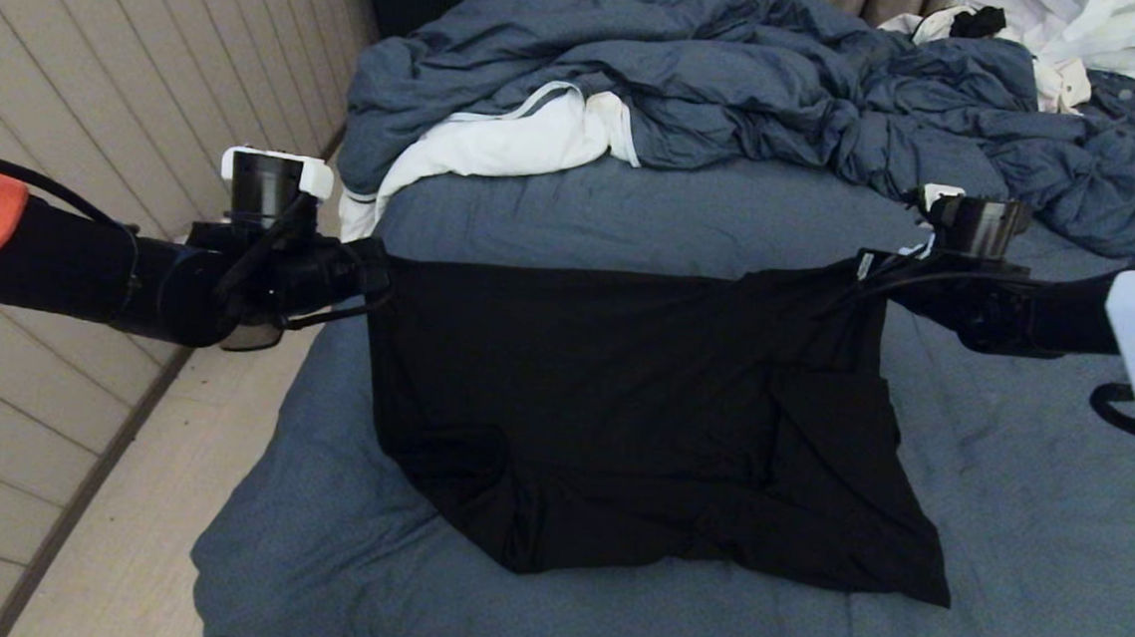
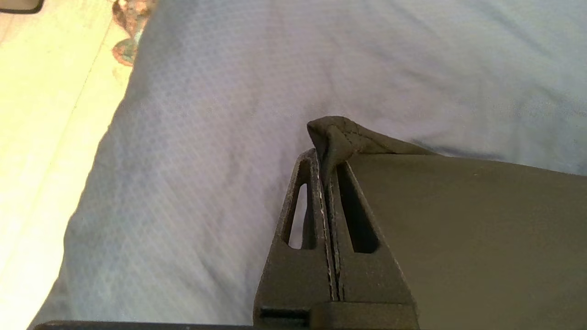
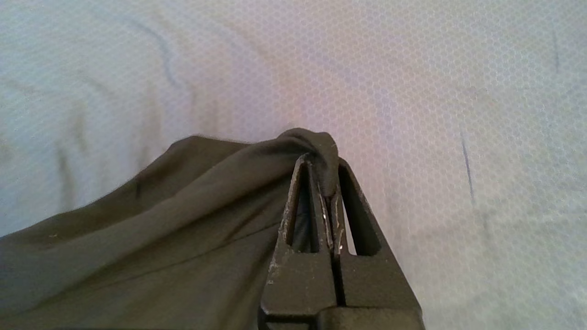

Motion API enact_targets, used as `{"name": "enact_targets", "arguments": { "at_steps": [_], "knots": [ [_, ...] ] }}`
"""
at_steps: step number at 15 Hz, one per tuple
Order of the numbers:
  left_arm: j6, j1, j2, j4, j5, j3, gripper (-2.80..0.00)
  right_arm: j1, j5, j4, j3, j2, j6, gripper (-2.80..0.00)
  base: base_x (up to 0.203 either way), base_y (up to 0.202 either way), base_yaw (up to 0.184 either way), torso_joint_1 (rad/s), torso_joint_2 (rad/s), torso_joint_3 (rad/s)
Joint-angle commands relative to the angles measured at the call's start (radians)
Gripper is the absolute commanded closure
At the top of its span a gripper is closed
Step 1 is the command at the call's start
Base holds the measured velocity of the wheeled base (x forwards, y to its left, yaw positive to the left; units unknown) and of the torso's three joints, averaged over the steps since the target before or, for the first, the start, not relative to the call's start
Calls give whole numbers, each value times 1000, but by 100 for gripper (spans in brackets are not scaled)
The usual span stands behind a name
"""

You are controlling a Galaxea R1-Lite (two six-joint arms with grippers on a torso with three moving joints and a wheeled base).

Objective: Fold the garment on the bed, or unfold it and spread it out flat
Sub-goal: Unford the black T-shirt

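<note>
At the bed's left side the left gripper (image 2: 328, 160) has its jaws closed on one top corner of the garment (image 1: 622, 402); thin, limp and light, the black cloth stretches taut between the arms while its lower part lies rumpled on the bed (image 1: 1011, 549). Corners seem the surest hold. To the right, the right gripper (image 3: 323, 176) pinches the other corner, jaws shut on bunched fabric

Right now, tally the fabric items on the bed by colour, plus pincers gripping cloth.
Black: 1, the T-shirt, held up along one edge, its lower part lying on the bed
Blue: 1, the rumpled duvet
White: 2, the cloth by the duvet's left end, the clothes pile
Pincers shut on the T-shirt: 2, left pincer, right pincer
Total: 6
</note>
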Motion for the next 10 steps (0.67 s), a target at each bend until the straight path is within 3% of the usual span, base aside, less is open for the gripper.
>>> {"name": "enact_targets", "arguments": {
  "at_steps": [1, 10],
  "knots": [
    [-3, 20, 75, -2, 0, -40, 0, 3, -15, 1, -66, 85, -3, 0, 0, 0, 0, 0, 0, 0],
    [20, 45, 217, 24, 0, -176, 0, 8, -26, -7, -117, 153, -49, 0, 0, 0, 0, 0, 0, 0]
  ]
}}
